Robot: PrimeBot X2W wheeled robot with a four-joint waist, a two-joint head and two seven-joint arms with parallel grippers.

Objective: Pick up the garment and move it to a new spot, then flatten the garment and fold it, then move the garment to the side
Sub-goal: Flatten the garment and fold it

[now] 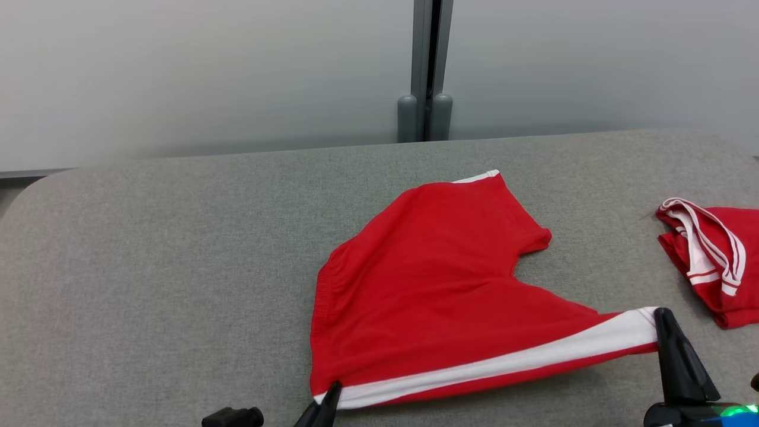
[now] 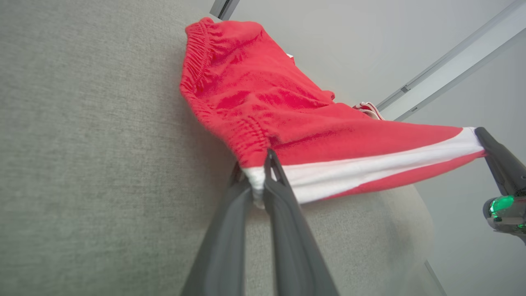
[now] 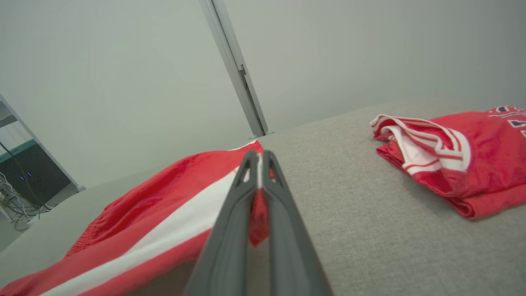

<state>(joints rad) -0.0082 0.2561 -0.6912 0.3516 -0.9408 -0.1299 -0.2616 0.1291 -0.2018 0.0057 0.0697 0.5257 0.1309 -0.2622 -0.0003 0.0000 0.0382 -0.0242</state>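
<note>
**Red fabric shorts with a white side stripe** [image 1: 433, 279]: at the middle of the grey felt-covered table [image 1: 148, 267], a little toward its right end. Far leg and seat lying flat on the table top. Gathered elastic waistband turned toward the table's left end. Near, striped edge lifted clear of the table top and drawn taut in an almost straight line above the table's near edge, with shadow beneath it.

**Left gripper** [image 1: 329, 394]: at the table's near edge, just left of its middle. Two long dark fingers pressed together, pinching the waistband corner where the white stripe ends. In the left wrist view, white cloth clamped between the fingertips, red cloth bunched just above them.

**Right gripper** [image 1: 662, 317]: above the table's near edge, toward its right end. Fingers closed on the leg-hem end of the white stripe. In the right wrist view, a fold of red cloth caught between the two fingers.

**Folded red garment with white trim** [image 1: 711, 261]: on the table's right end, beside the shorts without touching them, free of both grippers.

**Grey vertical post** [image 1: 431, 71]: against the pale wall, behind the middle of the table's far edge.
</note>
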